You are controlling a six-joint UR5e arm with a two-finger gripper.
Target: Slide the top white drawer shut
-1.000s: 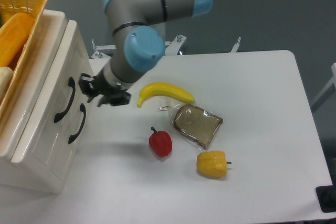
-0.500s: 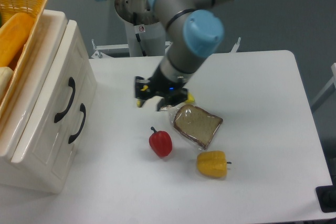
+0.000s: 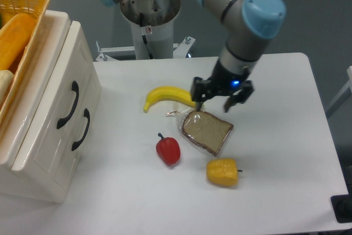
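Note:
The top white drawer (image 3: 61, 83) sits in the white cabinet at the left, its front lying level with the cabinet face; its curved black handle (image 3: 67, 104) is the upper of two. My gripper (image 3: 220, 102) hangs far to the right of the cabinet, above the table just behind the bagged bread slice (image 3: 207, 131). Its black fingers (image 3: 197, 92) stand apart, open, with nothing between them.
The lower drawer's handle (image 3: 82, 129) is below the upper one. A yellow wicker basket (image 3: 21, 4) holding produce rests on the cabinet. On the table lie a banana (image 3: 168, 97), a red pepper (image 3: 168, 149) and a yellow pepper (image 3: 223, 171). The robot base (image 3: 148, 23) stands behind.
The gripper has swung away from the drawer front, travelling right across the table past the banana to above the bread. The drawer front has not visibly moved.

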